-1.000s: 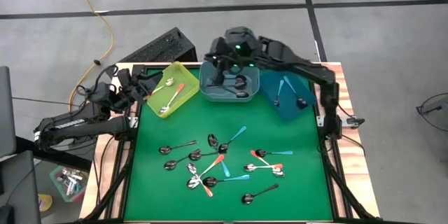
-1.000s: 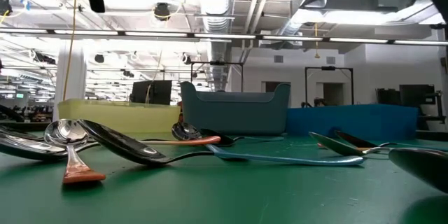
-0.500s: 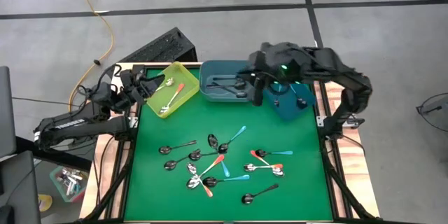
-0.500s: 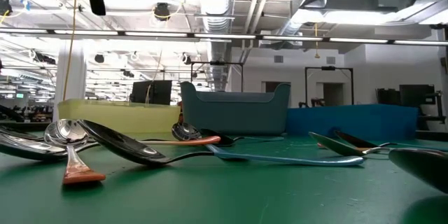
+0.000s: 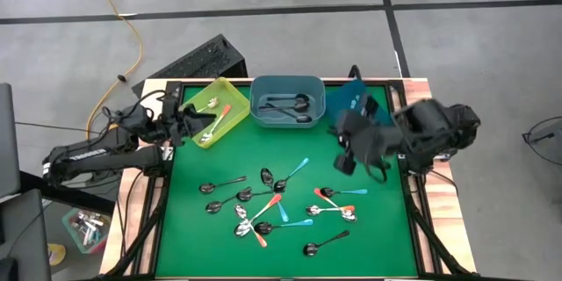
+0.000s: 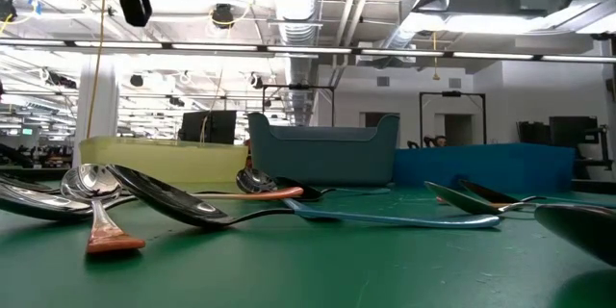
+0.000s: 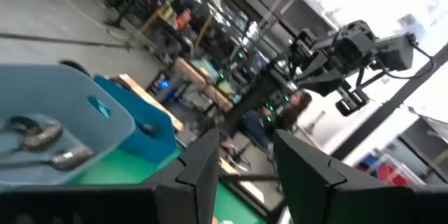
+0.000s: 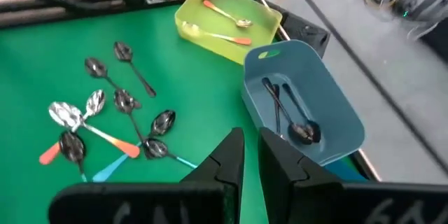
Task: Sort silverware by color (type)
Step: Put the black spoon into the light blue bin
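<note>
Spoons [image 5: 279, 202] lie scattered on the green desk [image 5: 369, 237]; they look light, hard and slippery. You should pinch a thin handle. The right end effector [image 8: 249, 155] is narrow and empty.

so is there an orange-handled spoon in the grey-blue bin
No, the grey-blue bin holds only dark metal spoons; the orange-handled ones lie in the yellow bin.

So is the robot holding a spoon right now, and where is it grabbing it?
No. The right gripper has nothing between its jaws, which stand nearly together above the mat. The left gripper by the yellow bin is open and empty too.
</note>
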